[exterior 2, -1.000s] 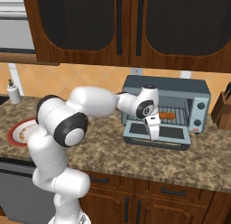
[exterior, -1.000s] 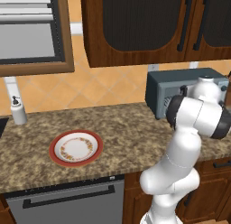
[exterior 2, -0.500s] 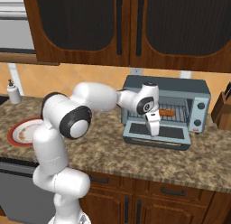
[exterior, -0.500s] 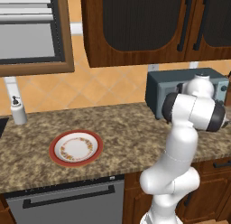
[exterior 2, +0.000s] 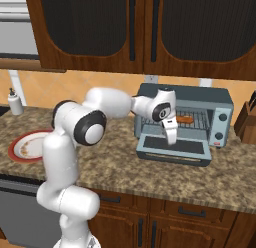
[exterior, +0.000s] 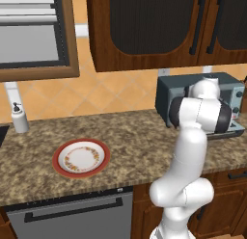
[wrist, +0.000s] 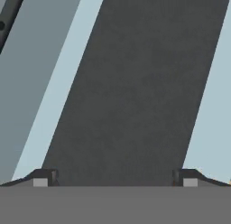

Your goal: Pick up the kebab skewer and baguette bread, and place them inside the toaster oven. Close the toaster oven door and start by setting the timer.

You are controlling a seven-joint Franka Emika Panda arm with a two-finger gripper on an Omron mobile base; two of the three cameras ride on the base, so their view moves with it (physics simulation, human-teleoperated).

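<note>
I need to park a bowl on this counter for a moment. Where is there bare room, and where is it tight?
Bare granite counter lies between the plate and the toaster oven, and between the soap bottle and the plate. It is crowded at the oven: the toaster oven door lies open and the open gripper hangs over it.

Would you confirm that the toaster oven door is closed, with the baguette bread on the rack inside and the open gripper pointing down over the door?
Not quite: the toaster oven door is open, folded down flat in front of the toaster oven, as the right base view shows. The rest holds: the baguette bread lies on the rack inside, and the gripper points down over the door with its jaws open.
</note>
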